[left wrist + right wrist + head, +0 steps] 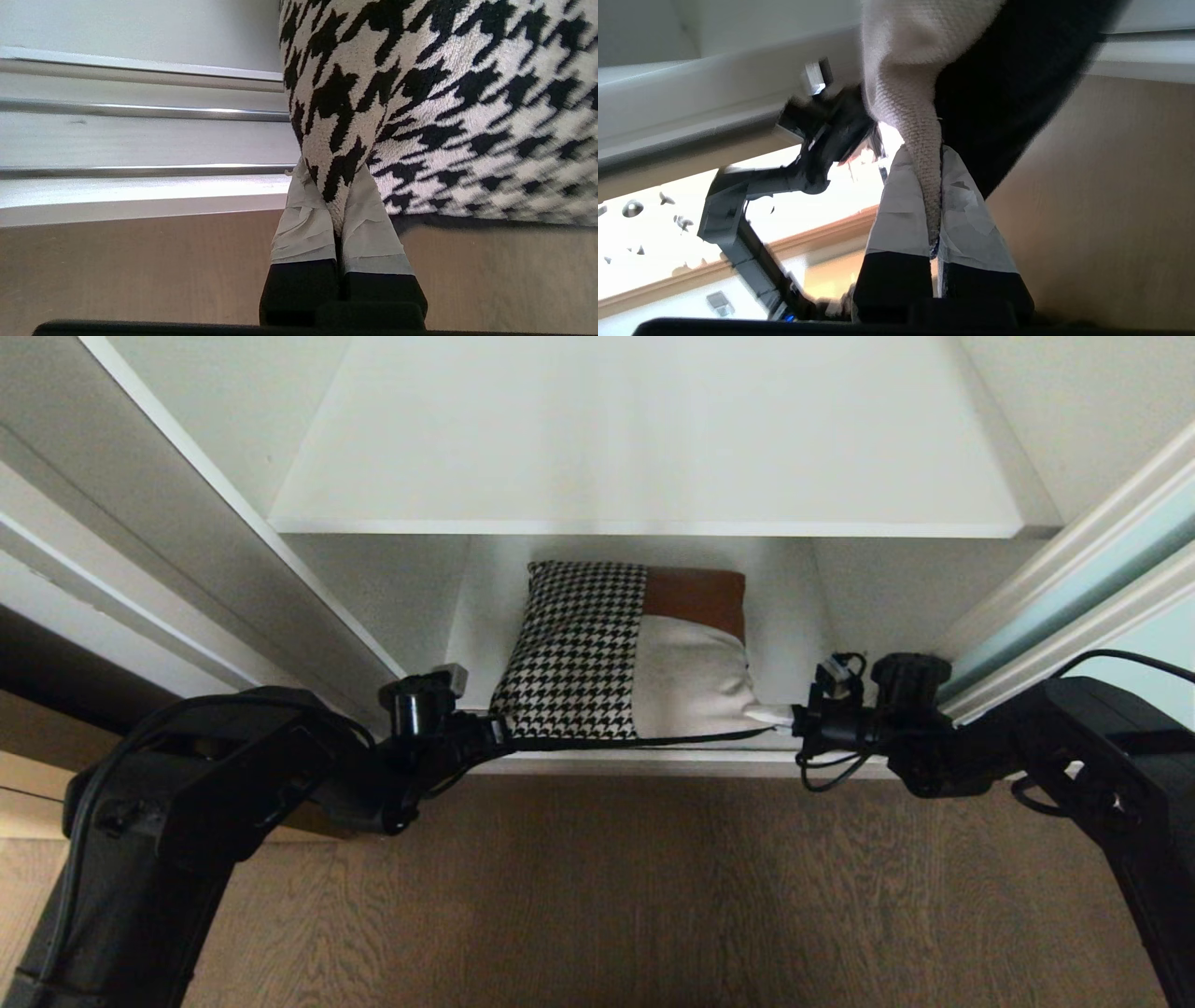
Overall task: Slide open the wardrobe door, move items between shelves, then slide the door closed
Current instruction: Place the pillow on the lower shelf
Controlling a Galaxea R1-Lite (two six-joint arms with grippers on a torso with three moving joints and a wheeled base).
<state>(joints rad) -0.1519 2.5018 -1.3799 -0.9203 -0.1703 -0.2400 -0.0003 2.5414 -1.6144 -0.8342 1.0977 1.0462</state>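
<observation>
The houndstooth-and-beige cushion [627,653] sits at the front of the lower shelf [803,644], stretched between both arms: the left pincer [499,733] clenches its near houndstooth corner, the right pincer [780,714] clenches its near beige corner, beneath the bare upper shelf [644,448].

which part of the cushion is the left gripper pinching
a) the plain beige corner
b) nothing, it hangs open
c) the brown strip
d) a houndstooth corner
d: in the left wrist view the left gripper is shut on a black-and-white houndstooth corner of the cushion; the right gripper pinches the beige corner.
</observation>
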